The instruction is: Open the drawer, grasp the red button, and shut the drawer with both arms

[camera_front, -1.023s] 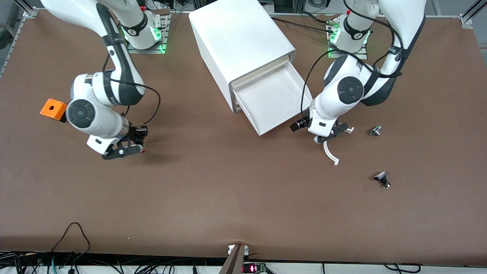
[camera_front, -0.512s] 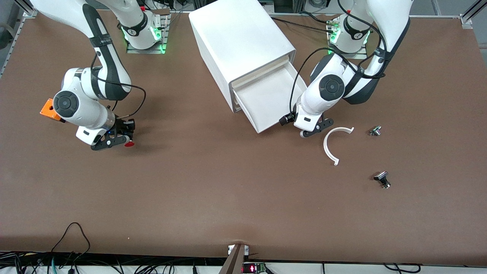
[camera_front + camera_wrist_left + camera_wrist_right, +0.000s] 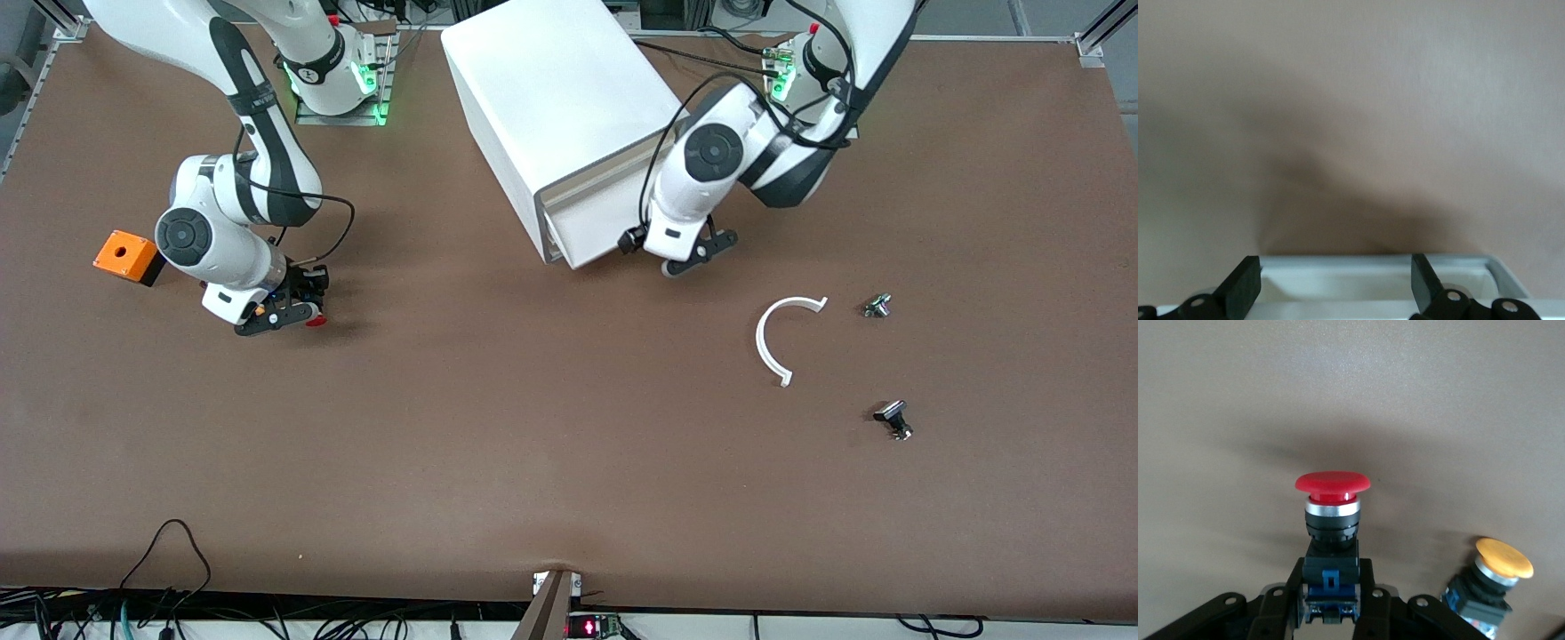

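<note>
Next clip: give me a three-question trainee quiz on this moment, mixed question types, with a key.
1. True or false: the right tool is shut on the red button.
2. Multiple choice: the left tool is (a) over the curved white piece, (b) at the front of the drawer, (c) over the orange box.
3. Short answer: which loose thing lies on the table beside the right arm, toward that arm's end of the table?

Key
1. True; its fingers clamp the black body under the red cap.
2. b; it is open, its fingers astride the drawer's front rim.
3. The orange box with a hole in its top.
</note>
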Controlling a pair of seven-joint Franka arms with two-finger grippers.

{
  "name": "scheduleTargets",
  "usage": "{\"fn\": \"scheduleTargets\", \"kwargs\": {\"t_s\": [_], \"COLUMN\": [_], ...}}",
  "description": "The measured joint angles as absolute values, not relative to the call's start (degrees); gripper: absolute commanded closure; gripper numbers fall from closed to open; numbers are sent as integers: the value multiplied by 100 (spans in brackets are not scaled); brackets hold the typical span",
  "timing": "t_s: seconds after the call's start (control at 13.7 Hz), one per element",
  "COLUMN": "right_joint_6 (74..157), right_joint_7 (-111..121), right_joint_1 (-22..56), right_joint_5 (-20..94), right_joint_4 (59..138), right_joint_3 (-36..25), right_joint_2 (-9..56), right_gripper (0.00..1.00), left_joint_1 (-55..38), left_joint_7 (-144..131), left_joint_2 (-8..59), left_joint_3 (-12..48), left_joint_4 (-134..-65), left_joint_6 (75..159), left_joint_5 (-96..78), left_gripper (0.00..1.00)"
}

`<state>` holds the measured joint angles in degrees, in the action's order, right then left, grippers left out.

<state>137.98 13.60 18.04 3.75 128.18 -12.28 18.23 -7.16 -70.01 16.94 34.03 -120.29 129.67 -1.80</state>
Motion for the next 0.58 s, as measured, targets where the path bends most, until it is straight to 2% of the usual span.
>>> {"fn": "scheduleTargets", "kwargs": {"t_s": [0.37, 0.58], "right_joint_6": [14592, 14667], "right_joint_7": [1360, 1360], "right_joint_1": [1804, 1805], "right_joint_5": [375, 375], "right_joint_4": [13070, 13083], "right_joint_3": [-1150, -1076], "right_joint_2": [2034, 2118], "right_gripper": [79, 72], "left_joint_1": [-742, -741], "left_joint_7": [-7416, -7444], "left_joint_2": [1450, 1443], "left_joint_3": [3874, 3918], "left_joint_4": [-12233, -12274], "left_joint_6": [12927, 12924], "left_joint_5": [-193, -303], "left_gripper": [1, 1]}}
